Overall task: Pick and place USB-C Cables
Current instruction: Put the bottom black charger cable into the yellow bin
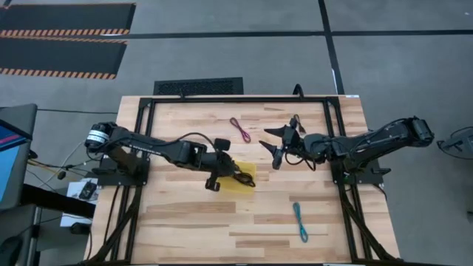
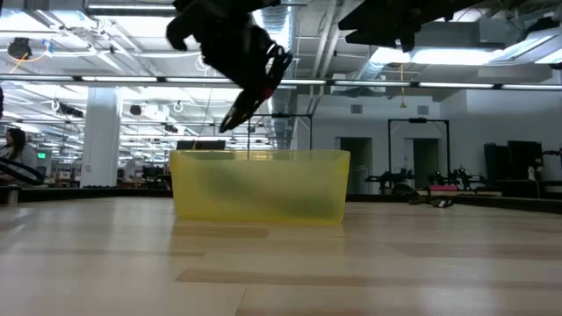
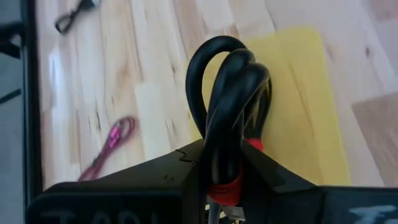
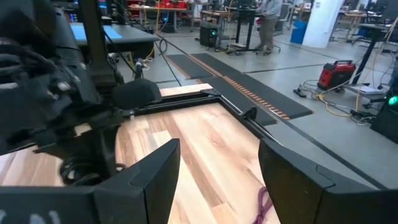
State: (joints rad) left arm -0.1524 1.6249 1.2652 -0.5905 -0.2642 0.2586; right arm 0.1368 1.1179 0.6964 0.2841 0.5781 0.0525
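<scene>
Pale wooden worktop (image 1: 185,222) lies under me, with the yellow tray (image 1: 247,171) near its middle. My left claw (image 1: 238,176) hangs over that tray, clamped on a black-and-red cable (image 3: 233,118) looped up between its fingers. My right claw (image 1: 273,148) waits just beyond the tray, fingers spread wide apart and holding nothing. A maroon cable (image 1: 239,129) lies on the wood towards the far edge, a teal cable (image 1: 299,222) nearer the front.
</scene>
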